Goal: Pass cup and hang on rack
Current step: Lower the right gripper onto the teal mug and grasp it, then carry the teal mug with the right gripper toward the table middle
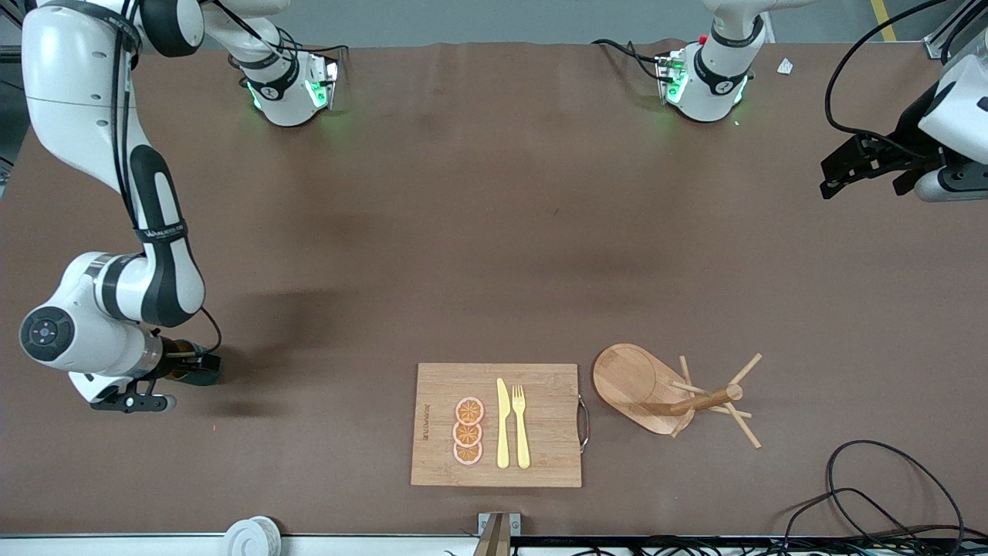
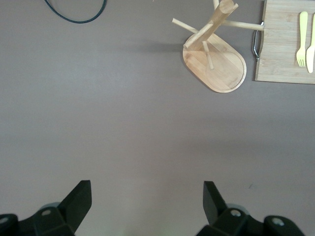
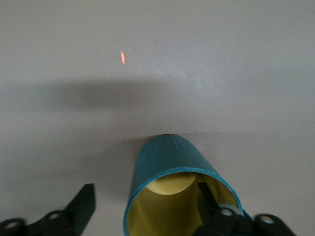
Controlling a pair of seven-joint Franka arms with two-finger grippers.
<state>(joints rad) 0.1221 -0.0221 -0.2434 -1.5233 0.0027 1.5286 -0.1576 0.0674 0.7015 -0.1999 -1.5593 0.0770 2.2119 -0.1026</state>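
The teal-green cup (image 1: pixel 199 369) with a yellow inside stands on the table near the right arm's end, and shows in the right wrist view (image 3: pixel 165 160). My right gripper (image 1: pixel 184 367) is down at the cup and open. One finger (image 3: pixel 209 196) is inside the cup and the other finger (image 3: pixel 83 201) is outside, apart from its wall. The wooden rack (image 1: pixel 644 382) stands nearer the front camera toward the left arm's end, and shows in the left wrist view (image 2: pixel 216 61). My left gripper (image 1: pixel 858 171) waits, open and empty, high over the table's left-arm end (image 2: pixel 147 191).
A wooden cutting board (image 1: pixel 440 390) with orange slices (image 1: pixel 468 431), a yellow knife (image 1: pixel 502 425) and a fork (image 1: pixel 521 425) lies beside the rack. A black cable (image 1: pixel 888 494) loops at the near corner. A small red speck (image 3: pixel 122 57) lies by the cup.
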